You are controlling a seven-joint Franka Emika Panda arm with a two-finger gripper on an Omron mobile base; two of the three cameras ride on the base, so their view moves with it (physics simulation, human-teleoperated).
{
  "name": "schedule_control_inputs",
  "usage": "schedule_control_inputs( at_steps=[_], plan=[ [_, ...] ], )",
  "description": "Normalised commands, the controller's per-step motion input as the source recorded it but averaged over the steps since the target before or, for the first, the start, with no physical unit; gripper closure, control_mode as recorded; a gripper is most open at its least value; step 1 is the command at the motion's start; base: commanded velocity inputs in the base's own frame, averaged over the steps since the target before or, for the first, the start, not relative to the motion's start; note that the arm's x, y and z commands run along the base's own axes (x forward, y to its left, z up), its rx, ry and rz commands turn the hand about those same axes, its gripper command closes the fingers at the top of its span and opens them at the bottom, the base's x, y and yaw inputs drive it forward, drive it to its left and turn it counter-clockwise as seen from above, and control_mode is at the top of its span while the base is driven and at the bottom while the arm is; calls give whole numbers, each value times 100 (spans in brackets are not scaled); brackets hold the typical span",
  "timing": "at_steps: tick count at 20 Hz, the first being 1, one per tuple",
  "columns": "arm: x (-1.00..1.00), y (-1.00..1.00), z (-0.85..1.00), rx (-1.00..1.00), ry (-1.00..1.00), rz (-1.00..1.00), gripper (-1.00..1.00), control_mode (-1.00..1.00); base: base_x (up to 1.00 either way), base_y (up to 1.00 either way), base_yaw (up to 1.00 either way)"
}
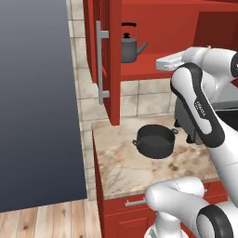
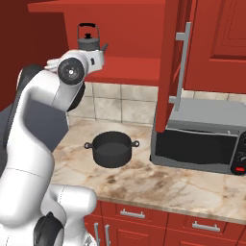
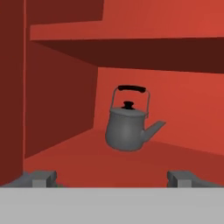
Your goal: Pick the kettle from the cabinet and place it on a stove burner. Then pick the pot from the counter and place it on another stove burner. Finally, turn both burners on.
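Observation:
The dark grey kettle (image 3: pixel 127 129) stands upright on the red shelf of the open cabinet (image 1: pixel 144 65), spout pointing right in the hand view. My gripper (image 3: pixel 113 179) is open and level with the shelf, a short way in front of the kettle, holding nothing. The kettle (image 1: pixel 130 46) sits just left of my white hand in the left base view, and the kettle (image 2: pixel 90 41) rises right behind the hand in the right base view. The black pot (image 1: pixel 155 141) (image 2: pixel 112 149) rests on the marbled counter (image 1: pixel 125 172) below the cabinet. The stove burners are out of view.
The cabinet door (image 1: pixel 114 60) hangs open, with its long grey bar handle (image 1: pixel 100 60) left of the shelf. A microwave (image 2: pixel 202 139) stands on the counter right of the pot. A tall dark grey panel (image 1: pixel 32 102) walls off the left side.

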Motion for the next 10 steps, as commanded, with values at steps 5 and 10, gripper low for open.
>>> schedule_control_inputs(
  at_steps=[5, 10],
  plan=[
    [20, 10, 10, 0, 0, 0, -100, -100, 0, 0, 0],
    [19, 0, 9, 0, 0, 2, -100, -100, 0, 0, 0]
  ],
)
